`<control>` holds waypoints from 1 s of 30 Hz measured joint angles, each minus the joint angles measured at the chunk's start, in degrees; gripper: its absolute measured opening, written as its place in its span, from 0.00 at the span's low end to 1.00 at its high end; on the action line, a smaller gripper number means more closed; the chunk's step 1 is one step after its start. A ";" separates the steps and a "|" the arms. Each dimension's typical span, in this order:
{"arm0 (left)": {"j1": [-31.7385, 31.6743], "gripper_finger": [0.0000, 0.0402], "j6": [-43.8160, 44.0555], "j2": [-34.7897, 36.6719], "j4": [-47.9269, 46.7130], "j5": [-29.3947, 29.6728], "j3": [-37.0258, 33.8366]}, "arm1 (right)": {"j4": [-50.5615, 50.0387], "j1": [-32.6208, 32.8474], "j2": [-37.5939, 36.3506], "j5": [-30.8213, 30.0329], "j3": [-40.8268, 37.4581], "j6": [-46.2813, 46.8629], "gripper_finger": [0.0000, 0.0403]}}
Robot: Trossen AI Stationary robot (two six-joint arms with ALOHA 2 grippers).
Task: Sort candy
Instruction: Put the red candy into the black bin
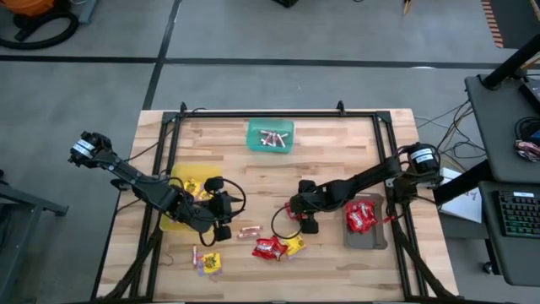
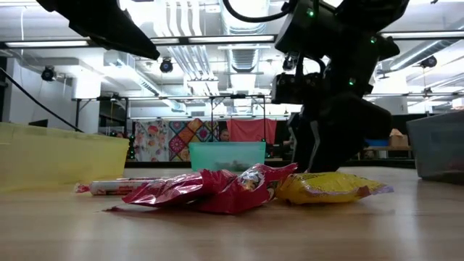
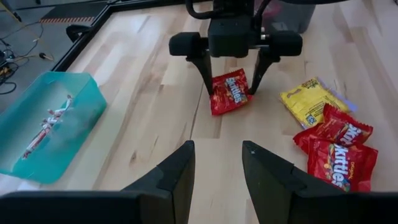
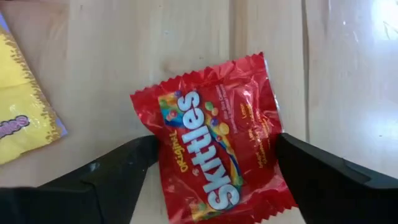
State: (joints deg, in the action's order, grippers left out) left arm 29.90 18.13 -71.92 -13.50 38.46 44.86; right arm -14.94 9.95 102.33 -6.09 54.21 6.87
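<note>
Now, from above, your right tool [image 1: 305, 218] sits low over the middle of the worktop [image 1: 337, 143], just up-table from the loose pile of red and yellow packets [image 1: 277, 247] near the front edge. The left tool [image 1: 221, 218] waits beside the yellow tray [image 1: 173, 221]. The grey tray [image 1: 367, 235] at the right already holds red packets, and the green tray [image 1: 270, 138] at the back holds the twisted rolls.

At table height, the pile fills the foreground; the right arm comes down behind it, but you cannot tell from here what its fingers are doing.

Looking from the left wrist, the left tool's own fingers [image 3: 179, 177] stand apart with nothing between them. Across from it, the right tool's fingers straddle a single red packet [image 3: 229, 92] lying flat, apart from the pile.

Through the right wrist camera, that red packet [image 4: 214, 146] lies directly between the parted fingers [image 4: 112, 171], its long axis running across the line joining them, so they would close on its shorter width. They look near its edges, not yet clamped. The right arm is plainly the nearer one.
</note>
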 joint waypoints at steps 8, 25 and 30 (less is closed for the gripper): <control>0.01 0.29 -0.01 0.00 0.50 0.00 0.00 | 0.76 -0.24 -1.22 1.76 -0.12 -0.04 0.62; 0.01 0.29 0.25 0.00 0.84 -0.02 0.00 | -1.10 -0.56 -12.56 1.80 -0.43 1.48 0.33; 0.00 0.29 0.37 0.00 0.84 -0.02 0.00 | -3.40 -0.52 -17.89 1.82 -0.16 3.58 0.23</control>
State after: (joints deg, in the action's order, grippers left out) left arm 29.91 18.50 -71.92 -12.67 38.43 44.86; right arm -18.34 9.43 84.45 -4.26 54.04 10.46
